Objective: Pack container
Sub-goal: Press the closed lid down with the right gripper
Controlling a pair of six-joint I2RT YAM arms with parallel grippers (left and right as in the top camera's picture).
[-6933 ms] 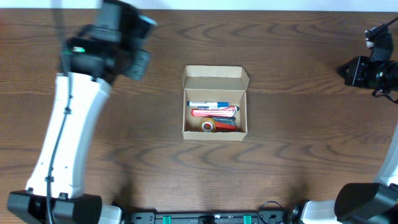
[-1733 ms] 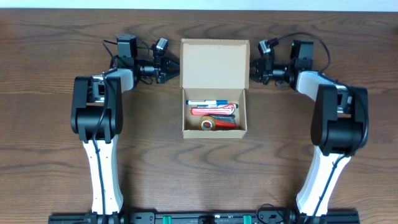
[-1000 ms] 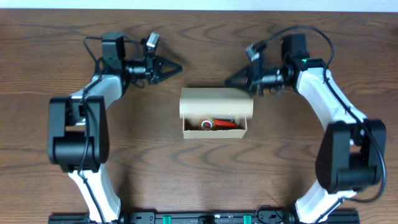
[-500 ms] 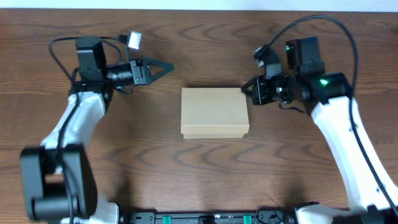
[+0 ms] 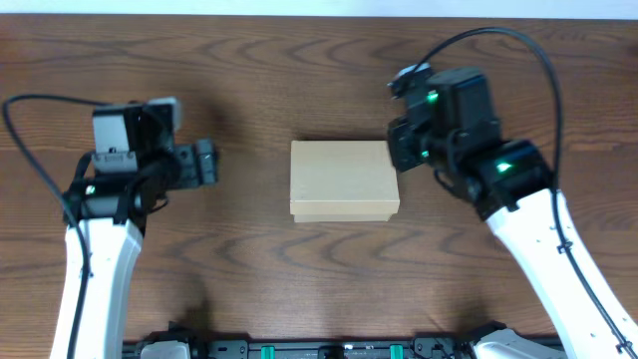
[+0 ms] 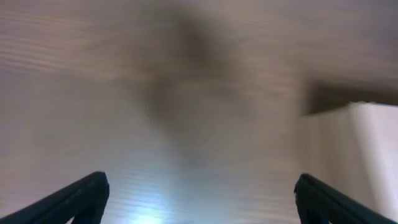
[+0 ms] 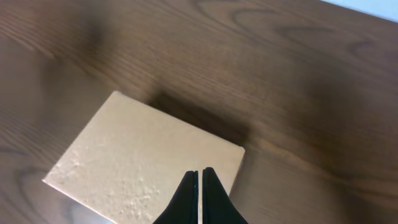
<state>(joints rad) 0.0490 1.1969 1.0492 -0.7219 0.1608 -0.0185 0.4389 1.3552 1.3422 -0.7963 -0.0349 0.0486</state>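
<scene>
The container [image 5: 344,179] is a plain tan cardboard box with its lid flat down, at the middle of the table. My right gripper [image 5: 399,152] hovers by its back right corner. In the right wrist view that gripper [image 7: 199,185] is shut and empty, its tips over the lid [image 7: 137,162] near a corner. My left gripper [image 5: 207,165] is well left of the box, apart from it. The left wrist view is blurred: there the left gripper [image 6: 202,193] is wide open with bare table between its fingers, and the box [image 6: 367,155] shows at the right edge.
The brown wooden table [image 5: 299,60] lies all round the box. A pale strip [image 5: 319,6] runs along the far edge. Both arms' bases stand at the near edge, left arm [image 5: 95,259] and right arm [image 5: 553,249].
The lid has come down and the box is now closed. My left gripper has opened and drawn back to the left. My right gripper stays shut and has shifted over the box's back right corner.
</scene>
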